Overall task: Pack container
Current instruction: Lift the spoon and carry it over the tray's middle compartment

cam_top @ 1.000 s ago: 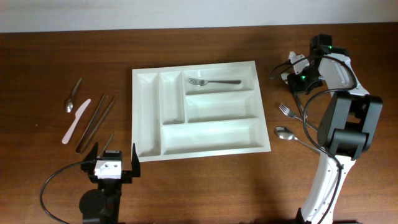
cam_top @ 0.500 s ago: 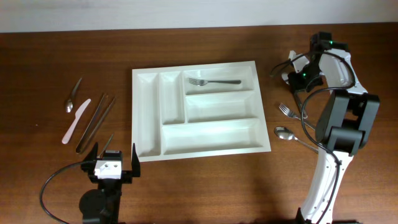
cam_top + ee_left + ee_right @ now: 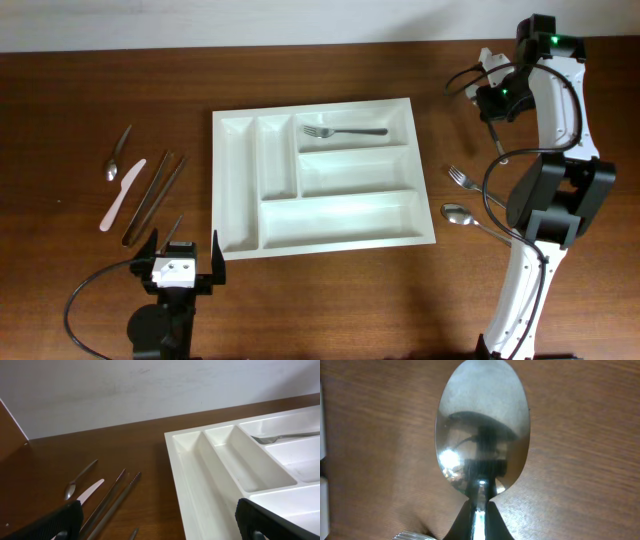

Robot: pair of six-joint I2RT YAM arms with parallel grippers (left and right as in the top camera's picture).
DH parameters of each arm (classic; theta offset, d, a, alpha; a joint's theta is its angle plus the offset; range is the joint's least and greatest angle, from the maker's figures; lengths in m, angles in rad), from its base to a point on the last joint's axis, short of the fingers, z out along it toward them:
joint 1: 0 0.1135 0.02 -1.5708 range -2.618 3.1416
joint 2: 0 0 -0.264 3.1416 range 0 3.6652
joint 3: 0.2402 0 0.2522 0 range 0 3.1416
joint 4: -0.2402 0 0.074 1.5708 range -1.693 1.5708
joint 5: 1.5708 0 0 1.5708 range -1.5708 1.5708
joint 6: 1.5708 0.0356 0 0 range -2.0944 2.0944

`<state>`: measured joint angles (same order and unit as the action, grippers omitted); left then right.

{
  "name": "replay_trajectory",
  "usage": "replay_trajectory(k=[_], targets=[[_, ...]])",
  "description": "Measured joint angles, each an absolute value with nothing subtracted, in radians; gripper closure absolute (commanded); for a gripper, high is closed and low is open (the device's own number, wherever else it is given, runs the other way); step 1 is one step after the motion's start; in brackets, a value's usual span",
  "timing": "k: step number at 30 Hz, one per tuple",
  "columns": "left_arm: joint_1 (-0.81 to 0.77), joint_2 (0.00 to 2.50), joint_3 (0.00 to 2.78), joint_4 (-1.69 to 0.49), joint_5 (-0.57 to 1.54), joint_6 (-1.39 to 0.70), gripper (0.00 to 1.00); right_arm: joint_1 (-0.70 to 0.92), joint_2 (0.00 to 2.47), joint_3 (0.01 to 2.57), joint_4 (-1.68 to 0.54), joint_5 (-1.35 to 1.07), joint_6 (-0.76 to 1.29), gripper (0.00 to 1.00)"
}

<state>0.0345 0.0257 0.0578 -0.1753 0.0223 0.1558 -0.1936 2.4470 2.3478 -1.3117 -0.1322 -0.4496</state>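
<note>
Here, the white five-compartment container (image 3: 236,190) holds one fork (image 3: 343,131); left gripper (image 3: 183,252) gapes; right gripper (image 3: 479,527) clamps a spoon (image 3: 482,425).

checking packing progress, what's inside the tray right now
One fork lies in the top long compartment of the tray. The other four compartments look bare from overhead, and nothing covers any of them.

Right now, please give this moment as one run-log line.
task: pack container | right claw: shut on spoon | left claw: open, empty | tray: one fork
</note>
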Motion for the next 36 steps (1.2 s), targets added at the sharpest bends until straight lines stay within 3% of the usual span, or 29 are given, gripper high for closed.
replay_trajectory(k=[20,27,36], targets=[[0.035,0.026,0.058,-0.175,0.022,0.156,0.01,0.112,2.398,2.484,-1.568,-0.190,-0.648,0.96],[0.035,0.026,0.058,-0.175,0.022,0.156,0.01,0.186,2.387,2.487,-1.690,-0.280,-0.890,0.96],[0.035,0.026,0.058,-0.175,0.022,0.156,0.01,0.194,2.386,2.444,-1.694,-0.393,-1.152,0.96]])
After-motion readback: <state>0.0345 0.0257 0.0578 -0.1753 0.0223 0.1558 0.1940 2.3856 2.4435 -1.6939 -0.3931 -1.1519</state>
